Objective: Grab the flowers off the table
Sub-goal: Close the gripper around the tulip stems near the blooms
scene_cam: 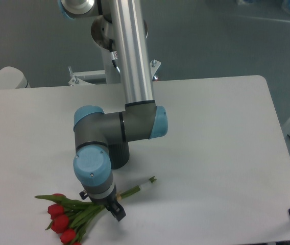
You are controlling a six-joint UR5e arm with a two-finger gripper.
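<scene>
The flowers (pixel 68 217) lie on the white table (pixel 216 153) near its front left edge, red heads at the lower left, green stems running up to the right to a pale stem end (pixel 147 181). My gripper (pixel 115 211) hangs directly over the middle of the stems, its dark fingers pointing down. The tied part of the bunch shows just to the right of the gripper. Whether the fingers are open or touching the stems does not show from this angle.
A black ribbed vase (pixel 119 155) stands just behind my arm's elbow, mostly hidden by it. The robot's base column (pixel 115 56) rises at the table's far edge. The table's front edge lies close below the flowers.
</scene>
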